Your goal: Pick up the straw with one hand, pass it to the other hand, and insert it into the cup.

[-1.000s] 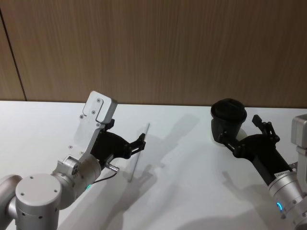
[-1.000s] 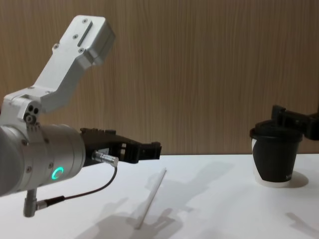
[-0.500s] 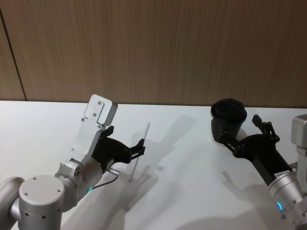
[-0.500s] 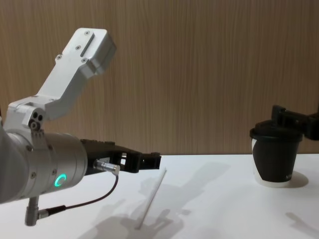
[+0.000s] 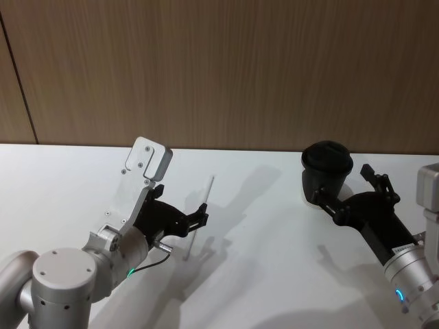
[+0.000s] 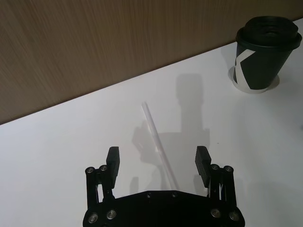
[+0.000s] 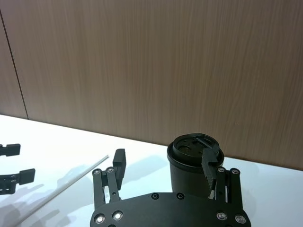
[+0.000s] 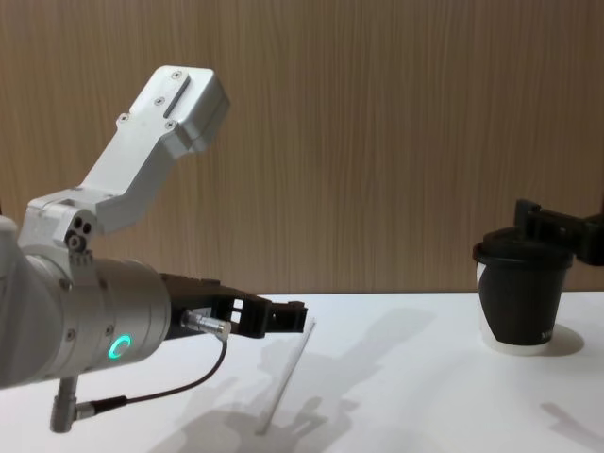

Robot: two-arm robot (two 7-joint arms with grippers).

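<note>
The thin white straw lies flat on the white table, left of centre. My left gripper hovers low over its middle, open. In the left wrist view the straw runs between the two spread fingers without touching them. In the chest view the left gripper is just above the straw. The black lidded cup stands upright at the back right. My right gripper rests open right beside the cup, on its near side, holding nothing. The right wrist view shows the cup just beyond the fingers.
The white table ends at a wooden wall close behind the cup and the straw. The left arm's silver elbow block sticks up high. A dark cable loops under the left wrist.
My left gripper has come down, from above the straw to just over its middle, staying open. The straw, the cup and the right arm have not moved.
</note>
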